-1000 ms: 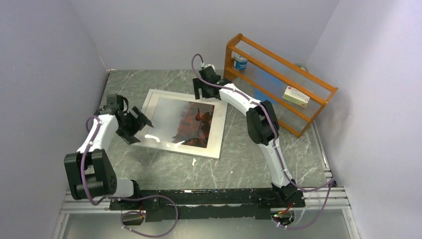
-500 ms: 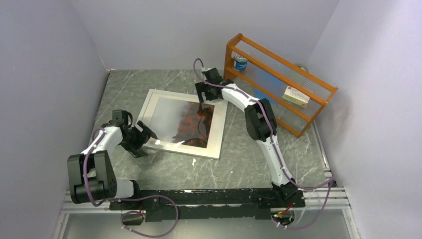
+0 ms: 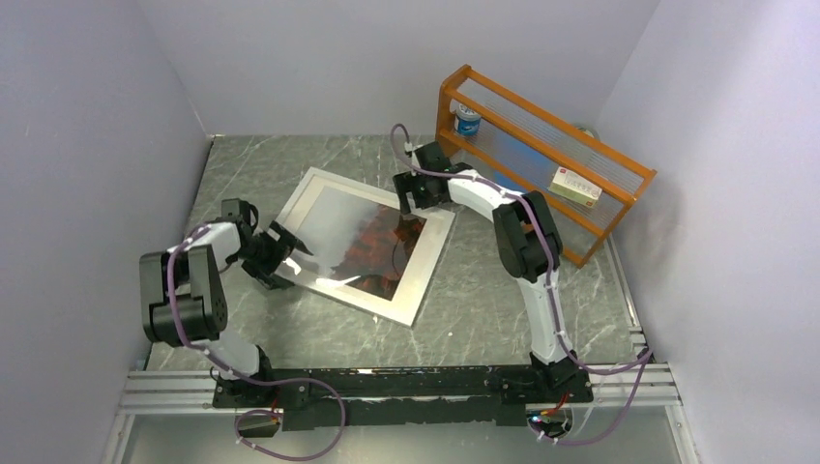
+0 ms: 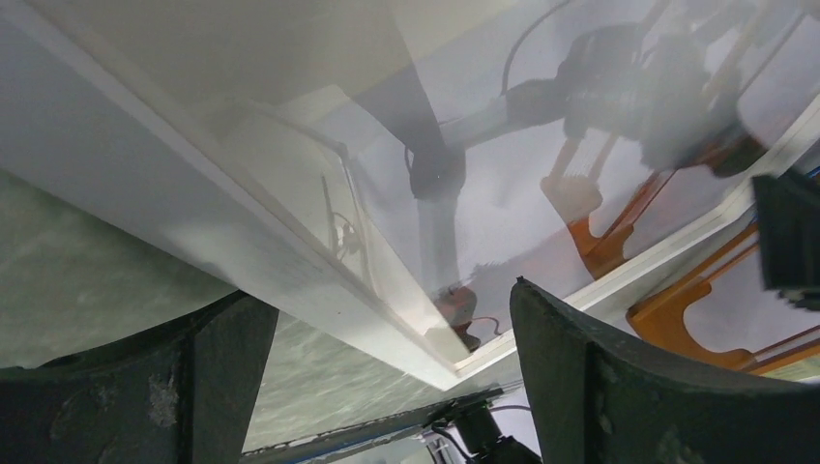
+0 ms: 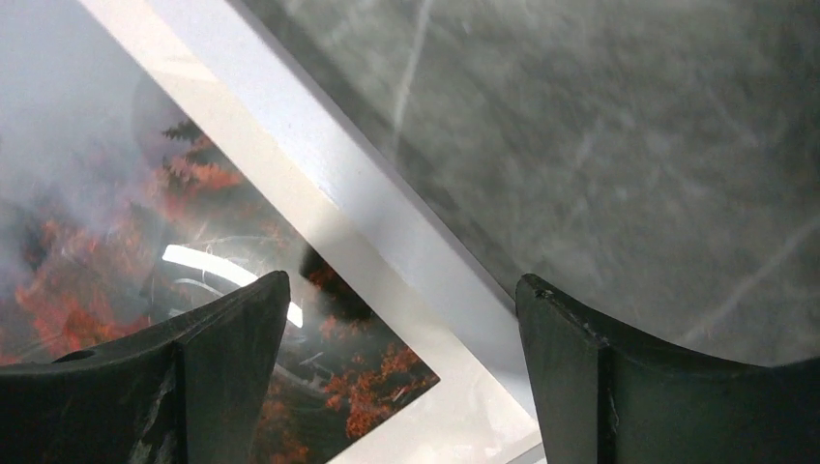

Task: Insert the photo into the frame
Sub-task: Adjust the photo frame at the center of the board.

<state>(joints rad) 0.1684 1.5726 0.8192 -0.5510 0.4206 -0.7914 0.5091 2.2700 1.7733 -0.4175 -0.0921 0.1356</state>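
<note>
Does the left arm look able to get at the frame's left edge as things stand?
Probably yes. The left pincer sits right at the left edge of the frame, jaws open toward the border, and nothing stands between them.

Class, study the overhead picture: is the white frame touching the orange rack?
Apart. The top external view shows a strip of bare table between the right edge of the frame and the base of the orange rack.

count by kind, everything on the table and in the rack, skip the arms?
white picture frame: 1
photo: 1
orange rack: 1
can: 1
small box: 1
blue item: 1
Total: 6
</note>
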